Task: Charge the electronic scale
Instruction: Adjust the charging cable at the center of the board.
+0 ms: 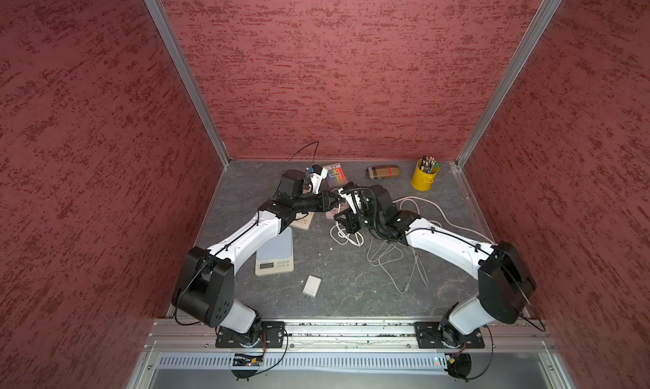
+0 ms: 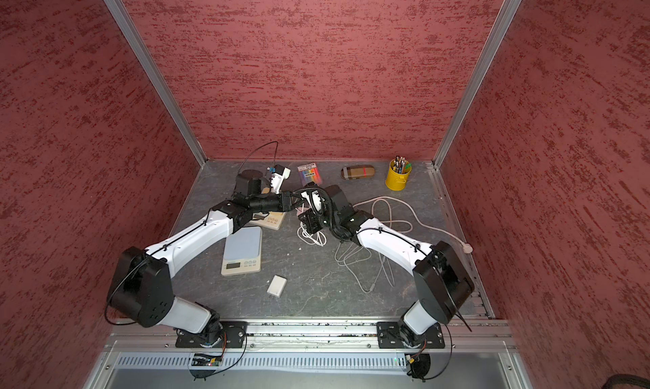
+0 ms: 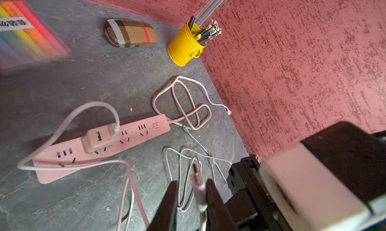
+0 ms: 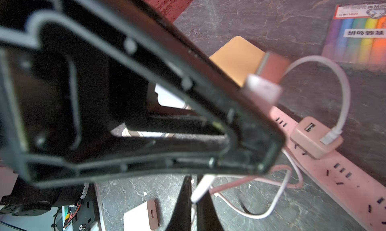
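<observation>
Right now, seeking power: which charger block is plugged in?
The pink charger block on the long pale power strip; the other block lies loose, unplugged.

The table is dark grey & looks like stone. On it: a flat white scale w/ a grey top, a small white plug block near it, a long pink power strip w/ a pale charger cube stuck in, a white cord looping from that cube, loose thin grey wires, a yellow tin can w/ pencils, a brown checked case & a pack of rainbow pens.
</observation>
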### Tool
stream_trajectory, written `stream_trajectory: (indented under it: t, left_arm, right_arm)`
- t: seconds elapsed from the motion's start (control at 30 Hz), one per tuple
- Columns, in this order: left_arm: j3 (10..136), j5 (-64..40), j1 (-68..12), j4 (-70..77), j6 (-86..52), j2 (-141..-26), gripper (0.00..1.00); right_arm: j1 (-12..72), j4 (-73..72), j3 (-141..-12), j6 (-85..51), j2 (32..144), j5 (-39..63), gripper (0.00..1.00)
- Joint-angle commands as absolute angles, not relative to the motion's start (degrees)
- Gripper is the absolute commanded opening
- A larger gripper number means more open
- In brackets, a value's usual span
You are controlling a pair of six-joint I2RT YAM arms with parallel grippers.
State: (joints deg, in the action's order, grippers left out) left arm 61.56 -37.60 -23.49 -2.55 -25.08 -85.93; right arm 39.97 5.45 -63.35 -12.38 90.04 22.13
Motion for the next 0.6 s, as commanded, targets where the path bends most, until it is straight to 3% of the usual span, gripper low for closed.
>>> stream_trajectory:
  t: [0.0,0.03,0.13,0.17,0.27,0.3,0.43,0.57]
  left_arm:
    - [63.0,-38.8,-23.4,0.1,-26.0,-86.1,0.06]
    - [62.9,-39.3,-23.2,0.8,-26.4,-86.0,0.00]
    - [61.3,-40.5,-22.1,3.3,-28.6,-85.7,0.00]
    - [60.6,-40.4,-21.6,4.4,-29.7,-85.4,0.00]
    - [57.0,-38.6,-20.0,8.2,-33.6,-83.8,0.00]
    - [55.7,-37.5,-19.5,9.7,-35.1,-82.9,0.00]
    - [52.3,-35.2,-18.8,13.2,-39.2,-81.0,0.00]
    - [51.3,-35.2,-19.1,15.8,-43.4,-81.1,0.00]
  right_arm:
    - [39.9,5.0,-63.4,-11.8,89.9,23.4,0.00]
    - [39.9,5.3,-63.5,-11.6,90.1,23.5,0.00]
    - [40.0,5.1,-63.3,-11.6,89.8,22.2,0.00]
    - [40.0,4.7,-62.9,-11.9,89.2,21.1,0.06]
    - [39.9,0.4,-59.6,-13.7,85.7,16.7,0.42]
    - [40.0,-2.6,-57.6,-14.9,83.8,15.1,0.46]
    - [40.2,-13.3,-51.4,-17.9,78.1,11.9,0.51]
    - [41.6,-14.9,-53.6,-16.1,79.9,10.4,0.53]
